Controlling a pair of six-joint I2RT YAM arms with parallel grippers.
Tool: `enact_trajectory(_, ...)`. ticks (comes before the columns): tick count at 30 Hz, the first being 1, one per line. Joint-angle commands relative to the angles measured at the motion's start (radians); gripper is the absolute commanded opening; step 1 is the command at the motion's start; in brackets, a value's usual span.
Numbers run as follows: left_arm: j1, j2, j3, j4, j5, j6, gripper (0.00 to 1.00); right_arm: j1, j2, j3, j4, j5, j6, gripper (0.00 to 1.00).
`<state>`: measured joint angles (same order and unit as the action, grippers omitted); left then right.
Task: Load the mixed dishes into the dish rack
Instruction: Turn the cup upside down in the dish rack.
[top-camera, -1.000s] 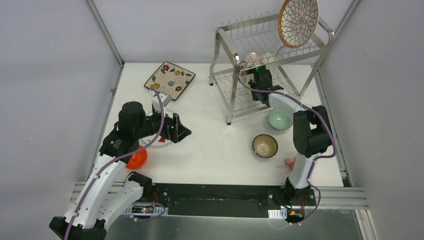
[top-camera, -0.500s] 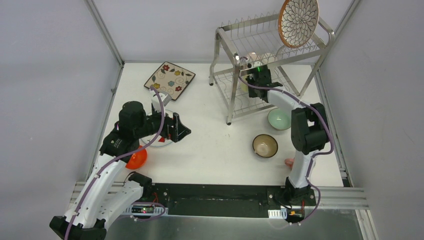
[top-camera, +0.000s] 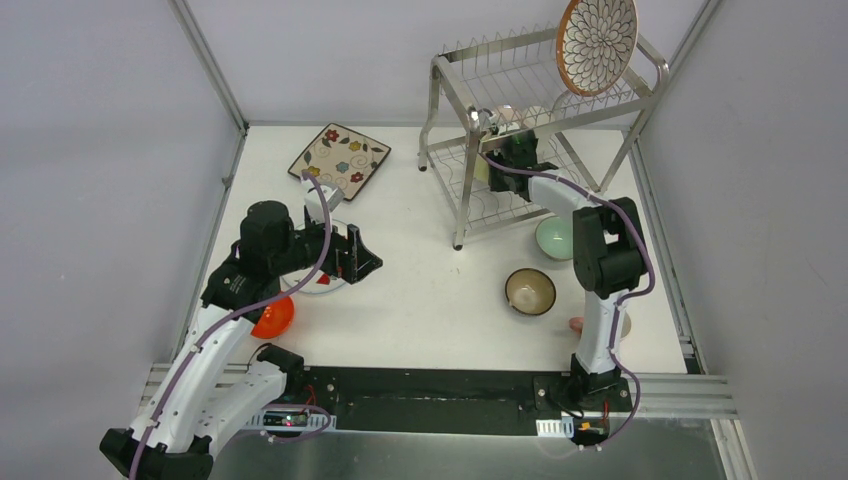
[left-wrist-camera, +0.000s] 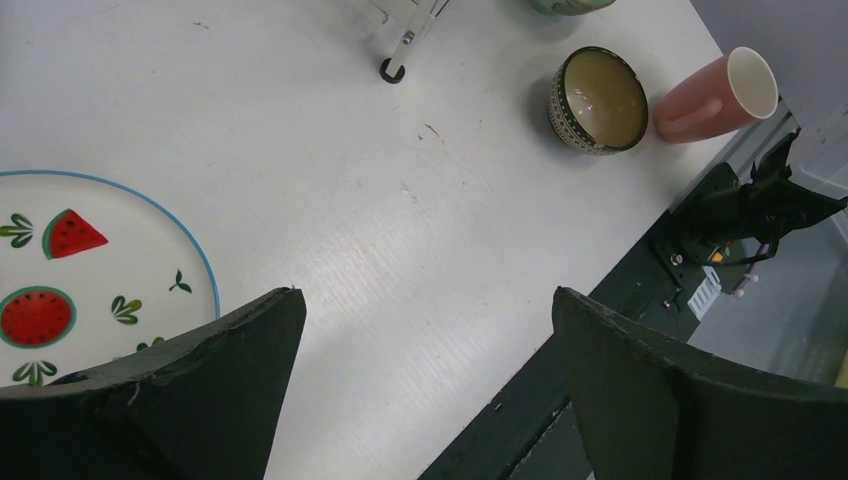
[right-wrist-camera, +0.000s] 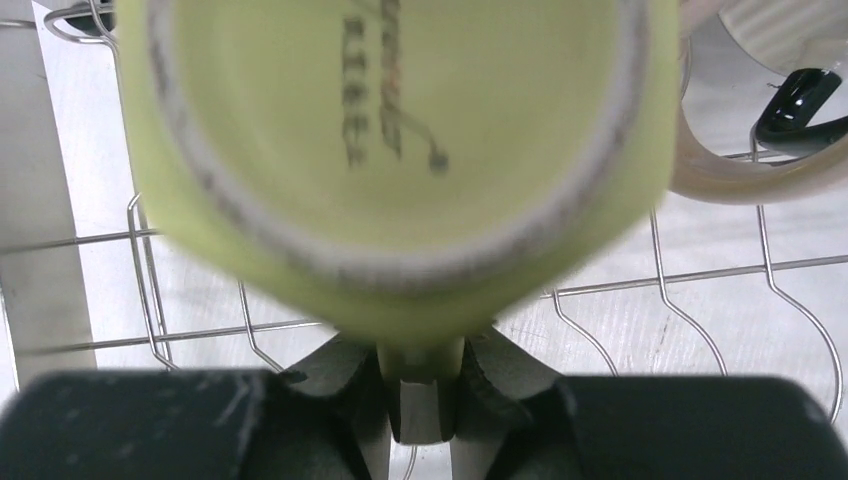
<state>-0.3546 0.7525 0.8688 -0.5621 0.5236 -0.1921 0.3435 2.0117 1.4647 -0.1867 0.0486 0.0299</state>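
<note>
Right wrist view: your right end effector (right-wrist-camera: 425, 385) is clenched on the thin handle of a pale yellow-green ceramic cup (right-wrist-camera: 400, 130). The cup's round base faces the camera, above the wire slots of the lower shelf of the tall silver metal dish rack (top-camera: 464, 190). A cream cup (right-wrist-camera: 760, 170) sits just beside it.

In the top external view, that arm reaches under the rack's upper tier, where a round brown-rimmed petal-pattern plate (top-camera: 597, 42) stands upright.

Your left end effector (left-wrist-camera: 425, 310) is released, jaws wide, hovering over the white counter (left-wrist-camera: 400, 200) at the edge of a white watermelon-print plate (left-wrist-camera: 80, 280).

On the counter lie a square cream floral plate (top-camera: 339, 160), an orange bowl (top-camera: 274, 318), a mint bowl (top-camera: 552, 238), a brown bowl (left-wrist-camera: 600, 98) and a pink cup (left-wrist-camera: 715, 95) standing upright.
</note>
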Motion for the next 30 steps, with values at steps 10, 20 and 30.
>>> enact_trajectory(10, -0.007, 0.013, 0.018, -0.004, -0.017, 0.019, 0.99, -0.003, -0.112, -0.033, 0.066, 0.020, -0.007, 0.38)
enact_trajectory(20, -0.007, 0.019, 0.018, -0.003, -0.019, 0.015, 0.99, -0.003, -0.107, -0.025, 0.014, 0.019, -0.025, 0.36)
enact_trajectory(30, -0.007, 0.030, 0.019, -0.003, -0.022, 0.017, 0.99, -0.003, -0.046, 0.038, 0.042, -0.033, -0.025, 0.14)
